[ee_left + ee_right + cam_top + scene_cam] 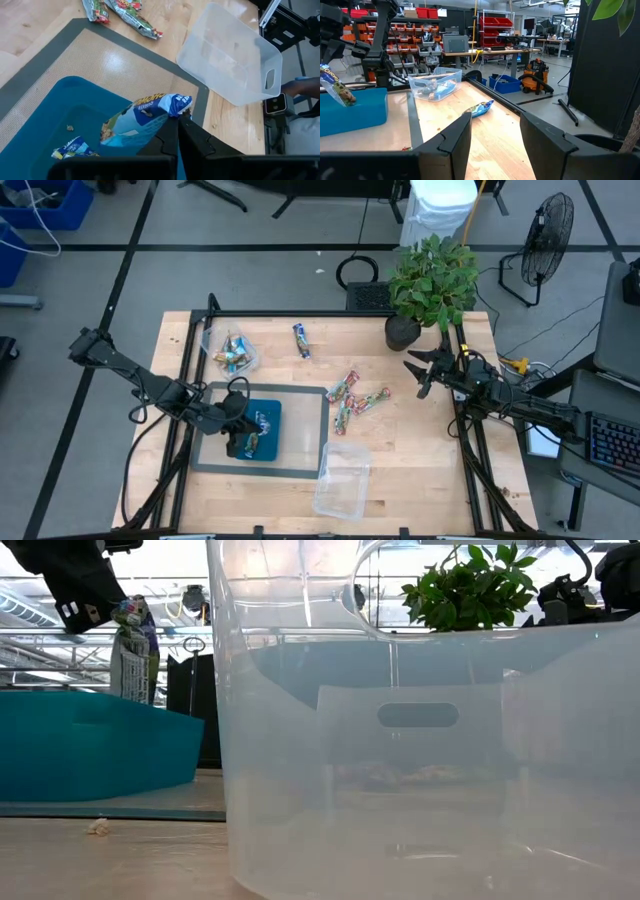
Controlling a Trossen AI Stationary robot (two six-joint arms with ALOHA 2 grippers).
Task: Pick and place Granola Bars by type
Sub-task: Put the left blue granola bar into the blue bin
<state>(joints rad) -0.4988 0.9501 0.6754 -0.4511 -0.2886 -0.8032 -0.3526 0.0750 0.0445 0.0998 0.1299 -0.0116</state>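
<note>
Over the teal tray (262, 442), the left claw (176, 122) pinches a blue bar (145, 117).

I note a pale, smooth-grained wooden tabletop (420, 470), a translucent glossy plastic tub (341, 478), and a shiny blue foil-wrapped granola bar (145, 117).

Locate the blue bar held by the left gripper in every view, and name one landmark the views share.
High view: the blue bar sits lower left of centre, over the teal tray, in the left gripper.
Low view: upper left, hanging upright above the tray.
Left wrist view: lower centre, pinched at its end.
Right wrist view: far left edge.
Shared landmark: the teal tray, visible in all four views.
</note>
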